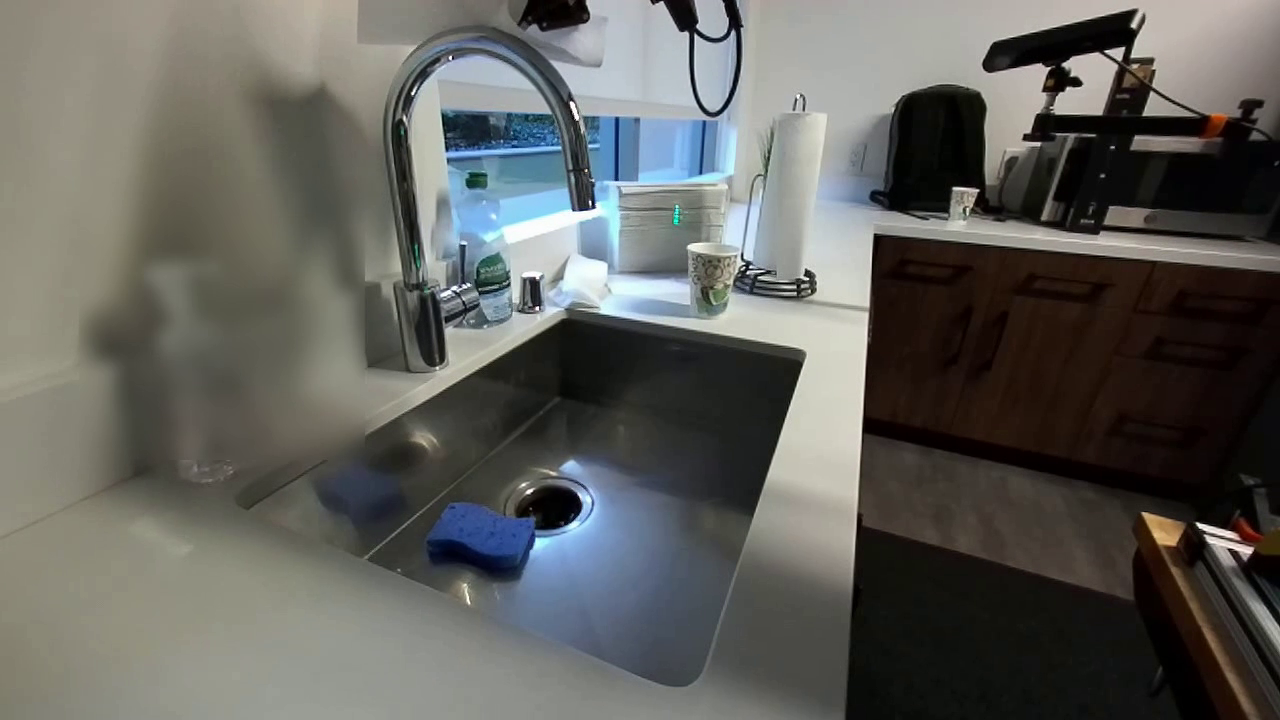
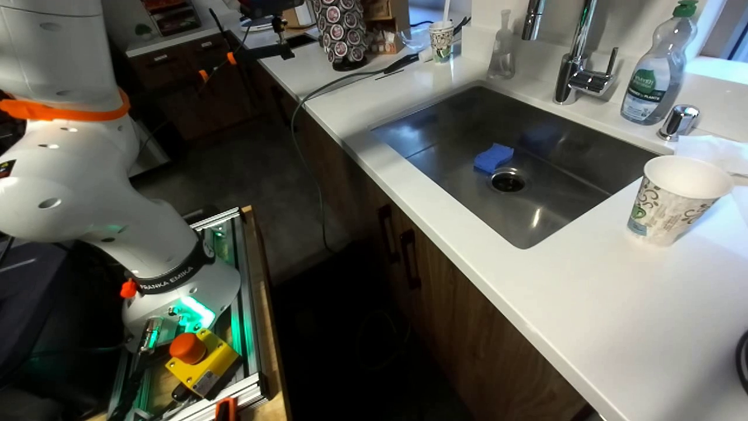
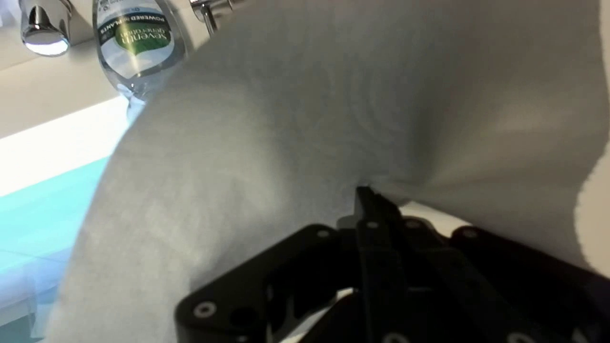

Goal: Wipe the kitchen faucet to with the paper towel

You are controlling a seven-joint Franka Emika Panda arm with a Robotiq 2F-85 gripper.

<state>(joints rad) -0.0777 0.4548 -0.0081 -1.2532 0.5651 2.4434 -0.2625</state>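
1. Kitchen faucet (image 1: 405,190) stands beside the sink (image 1: 650,550), stem upright, and I hang near its arch.
2. My end effector (image 3: 371,194) pinches the paper towel (image 3: 267,124); in an exterior view the neck shows lower, picture-left, so across and down, I reckon.
3. Touching the chrome? Can't tell: depth is unclear.
4. That paper towel smothers most of the wrist view, and in an exterior view the top edge crops me.

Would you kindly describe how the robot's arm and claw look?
The arm is white and rounded, with an orange strap and, lower down, a black band lettered FRANKA EMIKA in white above a green light. The claw is black, with slim fingers, angular links and pale round pins. A black cable, apparently the arm's, loops down in an exterior view.
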